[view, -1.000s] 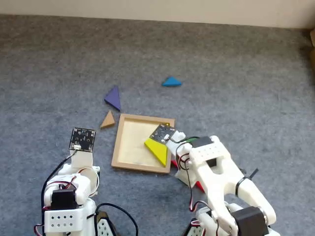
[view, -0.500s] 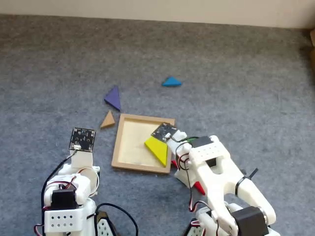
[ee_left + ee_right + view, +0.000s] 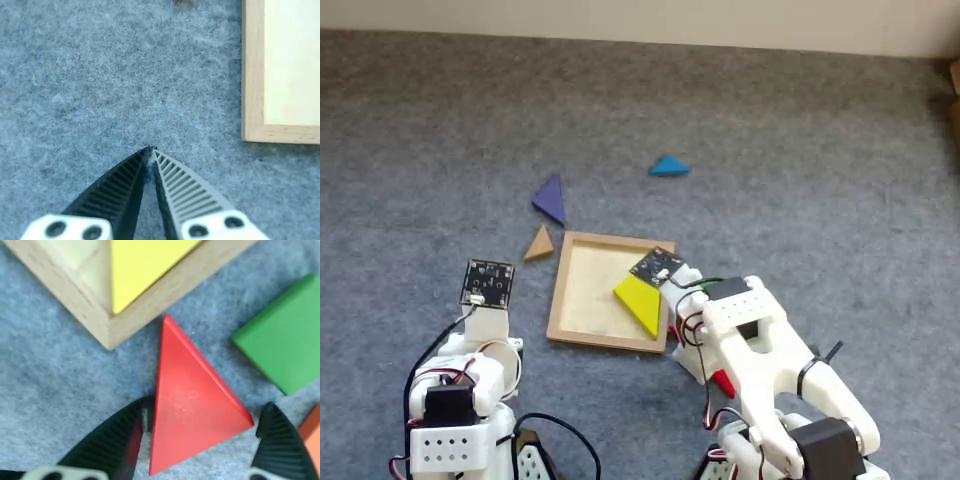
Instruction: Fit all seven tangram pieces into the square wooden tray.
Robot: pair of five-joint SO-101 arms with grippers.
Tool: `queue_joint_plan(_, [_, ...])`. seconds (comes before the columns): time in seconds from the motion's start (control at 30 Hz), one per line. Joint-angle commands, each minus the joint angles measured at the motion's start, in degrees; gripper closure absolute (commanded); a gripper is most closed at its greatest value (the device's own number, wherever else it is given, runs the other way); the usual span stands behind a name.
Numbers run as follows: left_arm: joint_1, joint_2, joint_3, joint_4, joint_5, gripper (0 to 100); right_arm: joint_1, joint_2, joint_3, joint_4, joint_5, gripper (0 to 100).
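We found only the yellow piece (image 3: 640, 303) in the tray (image 3: 559, 290); six lay outside (red triangle (image 3: 190, 405) between the open right fingers (image 3: 115, 435)). The left fingers (image 3: 180, 185) were closed, empty.

left arm (image 3: 455, 405): white moulded shells, black motor block, dotted base plate | right arm (image 3: 770, 360): white, bulkier, black servo low down | circuit board (image 3: 487, 283): black, square | cables (image 3: 560, 425): black, looping | left pincer (image 3: 151, 150): one black ribbed finger, one grey, screw holes in pale mounts | right pincer (image 3: 206, 415): black ribbed fingers
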Motion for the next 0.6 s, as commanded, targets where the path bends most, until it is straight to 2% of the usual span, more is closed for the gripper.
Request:
queue_joint_plan(0.0, [-0.5,-2.2,1.2,0.4,0.4,99,-0.5,0.0,1.5,1.5,-0.7,67.3])
queue_joint_plan(0.13, [-0.5,-2.2,1.2,0.4,0.4,99,-0.5,0.0,1.5,1.5,-0.7,68.3])
queue_joint_plan(0.3, [-0.5,-2.2,1.2,0.4,0.4,99,-0.2,-0.5,1.2,1.8,-0.7,79.3])
queue_joint_plan(0.57, [-0.5,-2.2,1.2,0.4,0.4,99,-0.1,-0.7,-2.5,9.7,-0.6,79.3])
